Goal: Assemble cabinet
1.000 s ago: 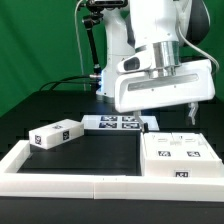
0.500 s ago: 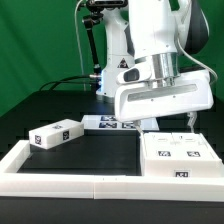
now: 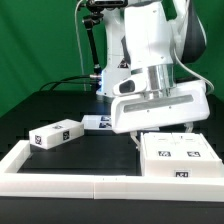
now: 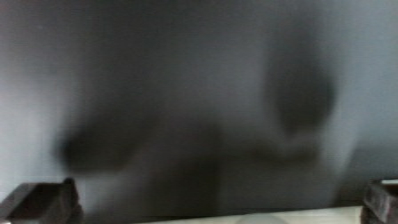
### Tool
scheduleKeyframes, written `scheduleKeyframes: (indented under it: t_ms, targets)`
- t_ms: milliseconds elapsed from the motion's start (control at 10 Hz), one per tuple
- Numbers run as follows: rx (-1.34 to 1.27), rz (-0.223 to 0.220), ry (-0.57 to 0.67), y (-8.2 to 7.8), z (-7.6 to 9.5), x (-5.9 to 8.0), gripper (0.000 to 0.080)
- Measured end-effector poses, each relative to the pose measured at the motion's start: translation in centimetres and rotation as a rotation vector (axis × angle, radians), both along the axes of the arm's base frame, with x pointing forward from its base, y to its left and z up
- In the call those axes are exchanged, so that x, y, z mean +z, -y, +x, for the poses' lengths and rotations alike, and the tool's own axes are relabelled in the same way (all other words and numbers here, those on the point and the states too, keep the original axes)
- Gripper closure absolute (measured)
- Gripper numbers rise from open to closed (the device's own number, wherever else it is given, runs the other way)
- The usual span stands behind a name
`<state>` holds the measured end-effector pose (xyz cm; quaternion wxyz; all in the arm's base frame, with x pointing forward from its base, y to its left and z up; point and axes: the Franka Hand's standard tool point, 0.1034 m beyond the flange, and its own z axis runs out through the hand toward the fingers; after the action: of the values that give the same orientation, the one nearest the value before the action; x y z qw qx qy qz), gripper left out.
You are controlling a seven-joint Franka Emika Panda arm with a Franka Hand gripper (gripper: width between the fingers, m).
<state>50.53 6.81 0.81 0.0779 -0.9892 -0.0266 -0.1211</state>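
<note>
The cabinet's large white box (image 3: 176, 156) lies flat on the black mat at the exterior view's right, with tags on its top and front. A smaller white tagged block (image 3: 55, 135) lies at the left. My gripper (image 3: 165, 134) reaches down just behind the box's far edge. Its fingers are spread wide and hold nothing. The wrist view is a dark blur: only the two fingertips (image 4: 39, 200) show at the corners, and a pale strip of the box (image 4: 231, 218) lies between them.
The marker board (image 3: 96, 123) lies behind the block, half hidden by my hand. Low white border rails (image 3: 60, 182) frame the mat's front and left. A green curtain and black cables stand at the back.
The arm has come down and shifted slightly toward the exterior view's left, so the hand now covers more of the marker board and reaches down close behind the box. The jaws stayed wide.
</note>
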Motion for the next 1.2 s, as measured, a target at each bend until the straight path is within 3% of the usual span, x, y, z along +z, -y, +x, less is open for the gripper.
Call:
scheduleKeyframes:
  t_ms: [500,600,700,900,1000,1100,1200]
  targets:
    - [0.006,0.006,0.007,-0.7,0.7,-0.2,0.0002]
    - [0.01,0.005,0.006,-0.6,0.7,-0.2,0.0137]
    - [0.01,0.004,0.005,-0.6,0.6,-0.3,0.0137]
    - [0.029,-0.002,0.004,-0.3,0.3,-0.4,0.0417]
    - [0.041,-0.008,0.003,-0.1,0.1,-0.6,0.0417]
    - [0.049,-0.012,0.001,0.3,-0.1,-0.7,0.0599]
    - [0.052,-0.013,-0.001,0.6,-0.2,-0.8,0.0726]
